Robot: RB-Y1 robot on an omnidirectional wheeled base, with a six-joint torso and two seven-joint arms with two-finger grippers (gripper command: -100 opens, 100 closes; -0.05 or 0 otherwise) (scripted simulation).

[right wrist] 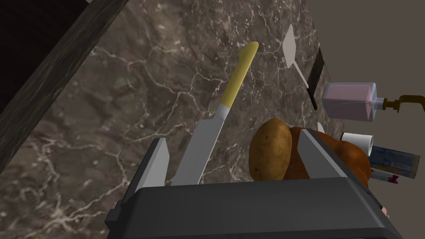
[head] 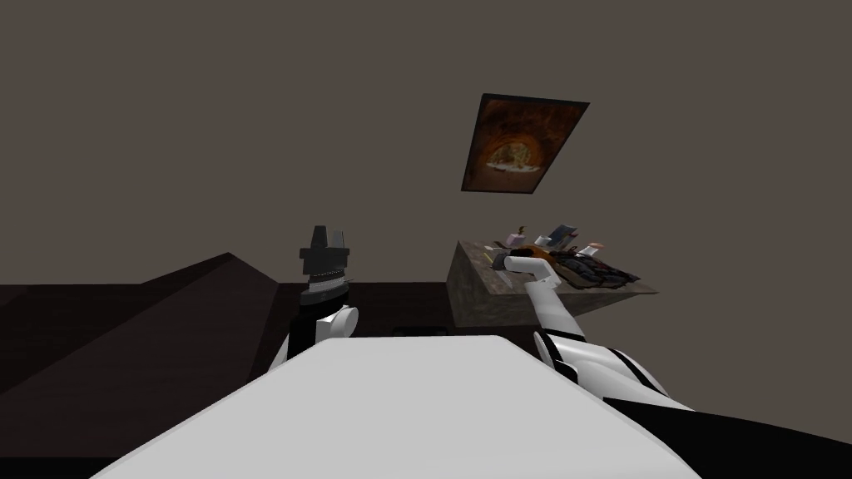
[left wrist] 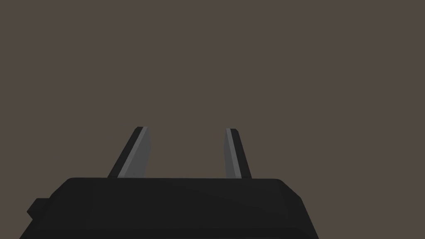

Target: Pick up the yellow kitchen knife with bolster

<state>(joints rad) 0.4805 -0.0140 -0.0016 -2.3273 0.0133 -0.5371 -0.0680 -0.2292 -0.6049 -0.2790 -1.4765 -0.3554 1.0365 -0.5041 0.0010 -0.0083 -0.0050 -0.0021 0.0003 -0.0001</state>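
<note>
Marble counter (head: 474,291) lies under our right arm; our left gripper (head: 326,239) hangs raised, aside. Its fingers (left wrist: 135,153) stand wide, empty. Our right gripper (right wrist: 232,137) straddles the blade of the yellow knife (right wrist: 216,124), fingers wide for closing; potato (right wrist: 269,151) just beside.

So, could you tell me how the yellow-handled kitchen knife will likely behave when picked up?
The yellow-handled kitchen knife looks rigid, so it probably won't flex. Lying flat on the marbled stone counter, its thin blade offers little to pinch. Its smooth handle may slip.
</note>
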